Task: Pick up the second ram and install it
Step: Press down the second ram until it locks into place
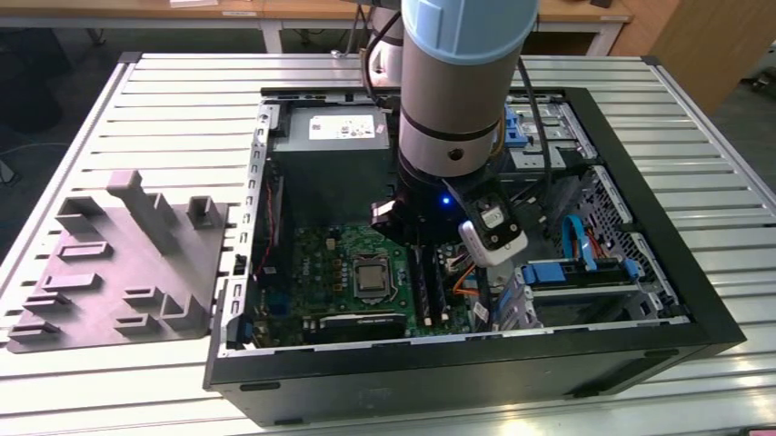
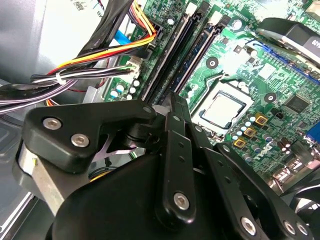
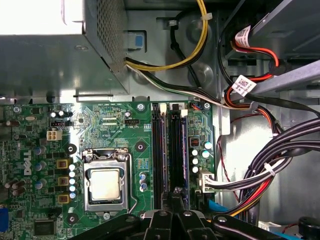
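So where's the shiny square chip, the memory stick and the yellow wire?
processor (image 3: 105, 183), first wrist view, middle of its metal lid.
second ram (image 3: 183, 145), first wrist view, its top edge.
yellow wire (image 3: 192, 52), first wrist view, its curved stretch.

Bare motherboard (image 3: 115, 122) beside the slot rails (image 3: 170, 150), cable bundle (image 3: 270, 170) crowding their other side.

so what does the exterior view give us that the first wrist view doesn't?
Exterior view: the whole open computer case on the slatted table, the grey parts holder at that view's left, and the arm reaching down into the case. First wrist view: close detail of the memory slots, the yellow cable and the black cable bundle. Both: the green motherboard and processor socket.
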Robot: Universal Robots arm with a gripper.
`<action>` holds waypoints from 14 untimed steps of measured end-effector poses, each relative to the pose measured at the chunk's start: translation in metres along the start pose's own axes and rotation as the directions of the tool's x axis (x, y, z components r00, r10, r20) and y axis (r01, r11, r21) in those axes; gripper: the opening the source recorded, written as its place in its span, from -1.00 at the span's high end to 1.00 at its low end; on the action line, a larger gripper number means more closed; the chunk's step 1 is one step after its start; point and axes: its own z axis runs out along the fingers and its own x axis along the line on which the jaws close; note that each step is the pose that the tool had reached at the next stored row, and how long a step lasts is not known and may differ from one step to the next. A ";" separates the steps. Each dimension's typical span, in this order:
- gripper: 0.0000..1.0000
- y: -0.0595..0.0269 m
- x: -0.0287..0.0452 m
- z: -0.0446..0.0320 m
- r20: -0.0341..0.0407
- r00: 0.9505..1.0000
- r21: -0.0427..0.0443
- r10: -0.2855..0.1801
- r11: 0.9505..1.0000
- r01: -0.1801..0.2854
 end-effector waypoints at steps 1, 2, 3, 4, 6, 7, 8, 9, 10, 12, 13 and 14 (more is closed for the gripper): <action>0.80 0.0000 0.0000 0.0000 0.000 1.000 0.000 0.000 1.000 0.000; 0.80 0.0000 0.0000 0.0000 0.000 1.000 0.000 0.000 1.000 0.000; 0.80 0.0000 0.0000 0.0000 0.000 1.000 0.000 0.000 1.000 0.000; 0.80 0.0000 0.0000 0.0000 0.000 1.000 0.000 0.000 1.000 0.000; 0.80 0.0009 0.0000 0.0000 0.000 1.000 0.000 0.000 1.000 0.000; 0.80 0.0020 0.0000 0.0001 0.000 1.000 0.000 0.000 1.000 0.000; 0.80 0.0036 0.0001 0.0002 0.000 1.000 0.000 0.000 1.000 0.000; 0.80 0.0052 0.0002 0.0004 0.000 1.000 0.000 0.000 1.000 0.000; 0.80 0.0070 0.0003 0.0005 0.000 1.000 0.000 0.000 1.000 0.000; 0.80 0.0112 0.0005 0.0007 0.000 1.000 0.000 0.000 1.000 0.000; 0.80 0.0133 0.0006 0.0008 0.000 1.000 0.000 0.000 1.000 0.000; 0.80 0.0154 0.0007 0.0009 0.000 1.000 0.000 0.000 1.000 0.000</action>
